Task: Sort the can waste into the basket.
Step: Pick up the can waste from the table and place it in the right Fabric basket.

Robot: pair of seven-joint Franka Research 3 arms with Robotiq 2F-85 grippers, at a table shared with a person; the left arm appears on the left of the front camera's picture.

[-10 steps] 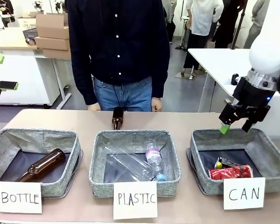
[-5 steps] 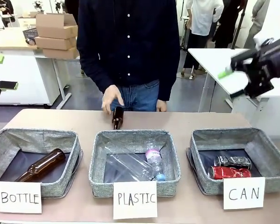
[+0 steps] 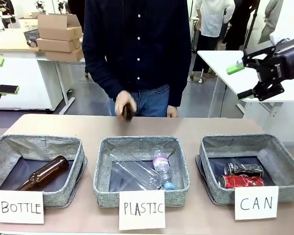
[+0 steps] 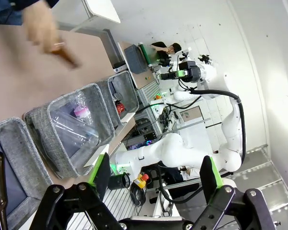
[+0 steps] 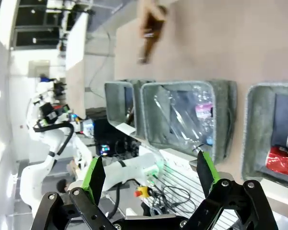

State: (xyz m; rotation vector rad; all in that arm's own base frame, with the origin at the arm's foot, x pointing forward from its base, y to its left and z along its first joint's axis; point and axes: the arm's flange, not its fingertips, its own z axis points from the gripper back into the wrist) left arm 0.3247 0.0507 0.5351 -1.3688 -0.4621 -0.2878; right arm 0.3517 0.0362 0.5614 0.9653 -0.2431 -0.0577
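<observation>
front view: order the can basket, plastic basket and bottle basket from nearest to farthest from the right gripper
1. CAN basket, below the right gripper, on the table's right side.
2. PLASTIC basket, in the middle.
3. BOTTLE basket, at the far left.

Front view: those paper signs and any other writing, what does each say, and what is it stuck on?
"BOTTLE": white sign on the left grey basket.
"PLASTIC": white sign on the middle basket.
"CAN": white sign on the right basket, which holds the two cans.
Print on the red can, the black can and the plastic bottle's pink label: too small to read.
</observation>
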